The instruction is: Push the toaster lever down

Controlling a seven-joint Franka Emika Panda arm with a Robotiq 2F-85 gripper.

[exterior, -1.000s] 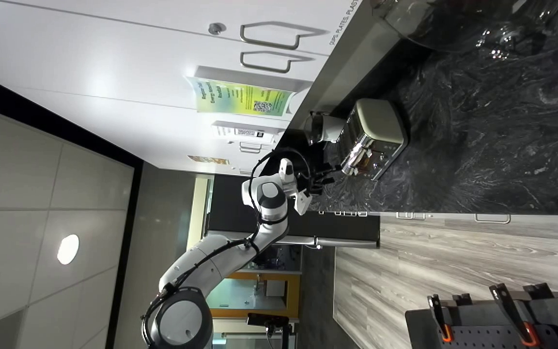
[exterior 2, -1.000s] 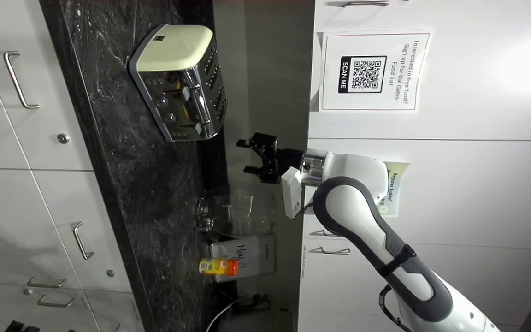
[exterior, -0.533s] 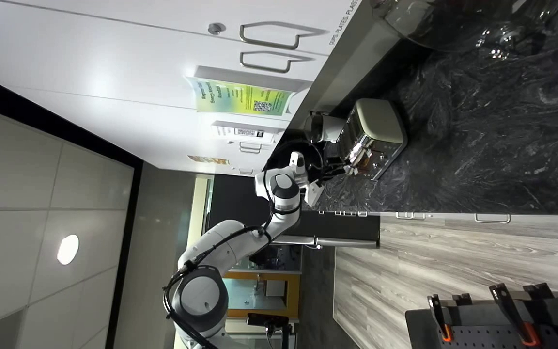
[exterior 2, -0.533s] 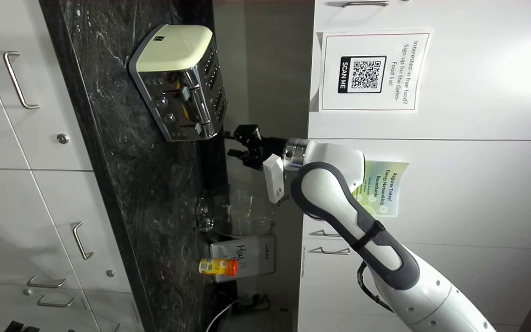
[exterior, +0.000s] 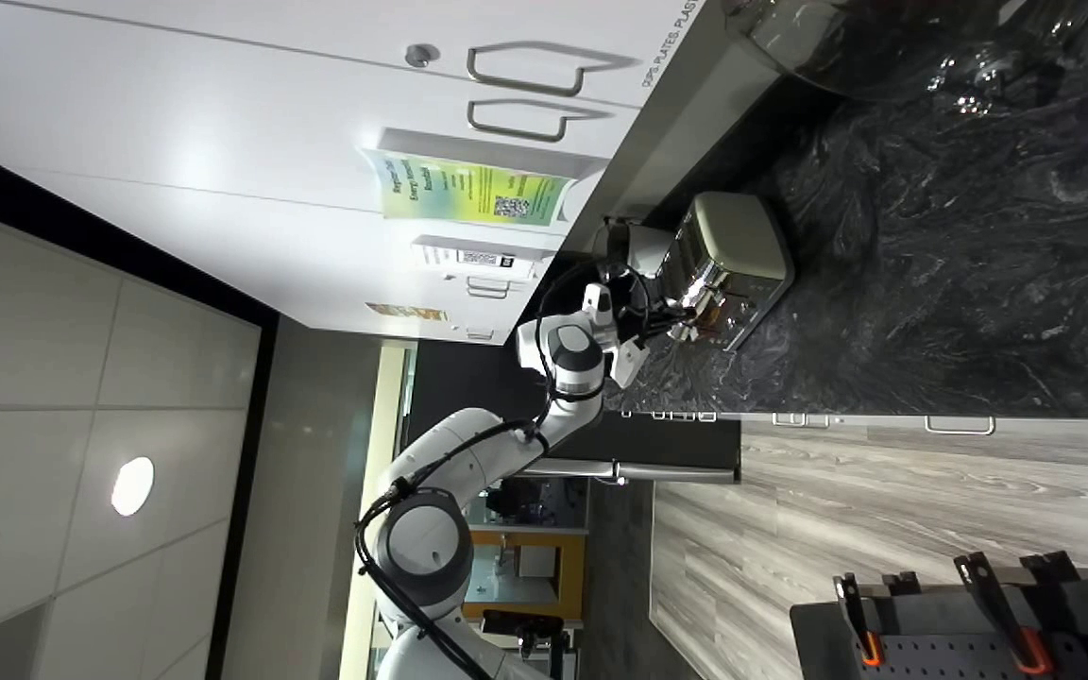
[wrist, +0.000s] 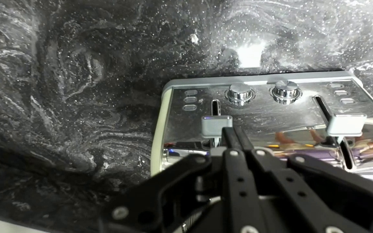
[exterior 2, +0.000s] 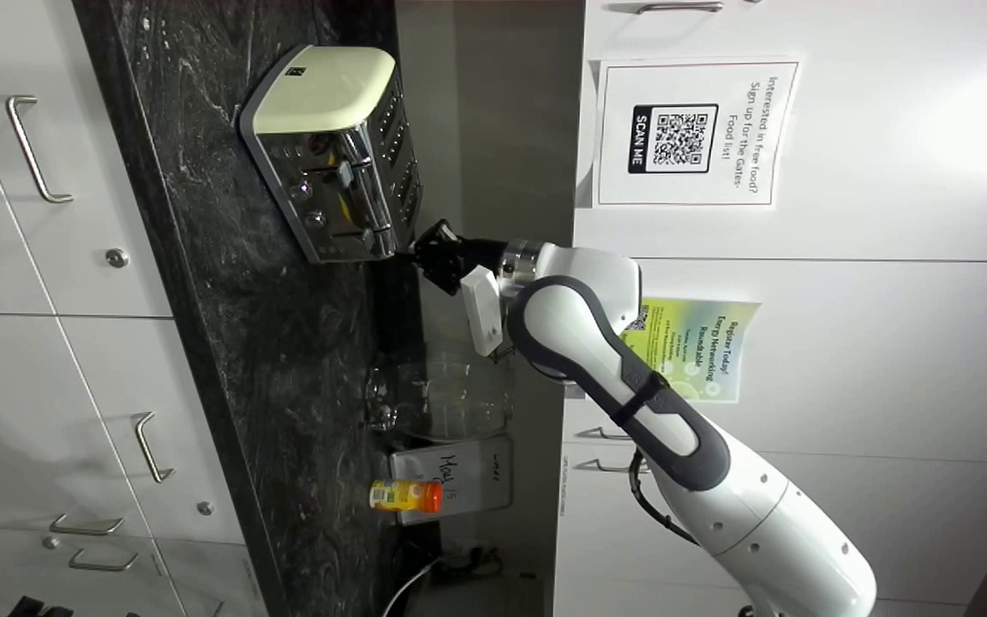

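Fingers (wrist: 229,138) clenched together, just beside a grey toaster lever (wrist: 216,124)

Gripper (wrist: 236,128), Robotiq, black: tips at the lever; contact cannot be told. Second lever (wrist: 346,125): grey, well apart from the fingers. Toaster (exterior 2: 331,154), cream and chrome: upright on dark marbled countertop (exterior 2: 279,360), between front edge and wall-side edge, apart from the front. Yellow bottle (exterior 2: 399,495), orange-capped: near wall-side edge, before a small whiteboard (exterior 2: 489,480).

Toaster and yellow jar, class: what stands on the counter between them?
In an exterior view, a clear vessel stands between the toaster and the yellow jar; the whiteboard shows behind the jar.
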